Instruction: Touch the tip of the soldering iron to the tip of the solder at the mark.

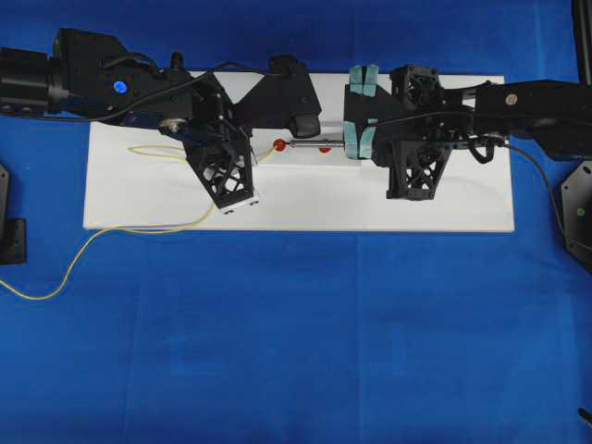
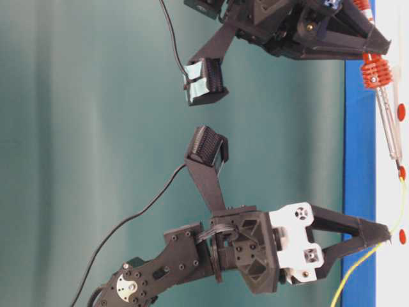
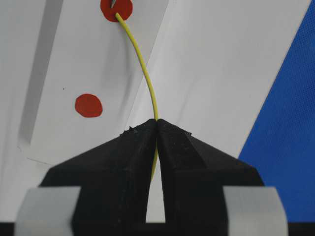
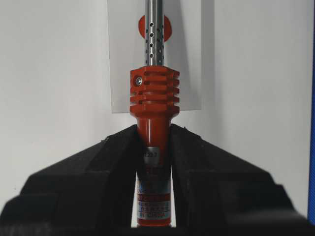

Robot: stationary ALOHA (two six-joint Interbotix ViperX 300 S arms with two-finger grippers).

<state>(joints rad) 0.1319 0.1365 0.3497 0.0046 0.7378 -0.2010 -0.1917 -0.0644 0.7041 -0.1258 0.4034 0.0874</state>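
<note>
**Solder tip on the red mark, iron alongside**

The left end effector (image 3: 157, 129) is clamped on the thin yellow solder wire (image 3: 142, 69), whose tip lies on a red round mark (image 3: 116, 9). The right end effector (image 4: 153, 135) grips the red-orange-handled soldering iron (image 4: 153, 98) above the white board (image 1: 305, 199).

1. A white board (image 1: 296, 199) lies on the blue table (image 1: 296, 351).
2. The left tool (image 1: 242, 148) sits over the board, with the yellow solder (image 1: 111, 245) trailing off onto the table.
3. The right tool (image 1: 356, 143) holds the soldering iron (image 1: 314, 144), whose shaft points at a red mark (image 1: 279, 145).
</note>
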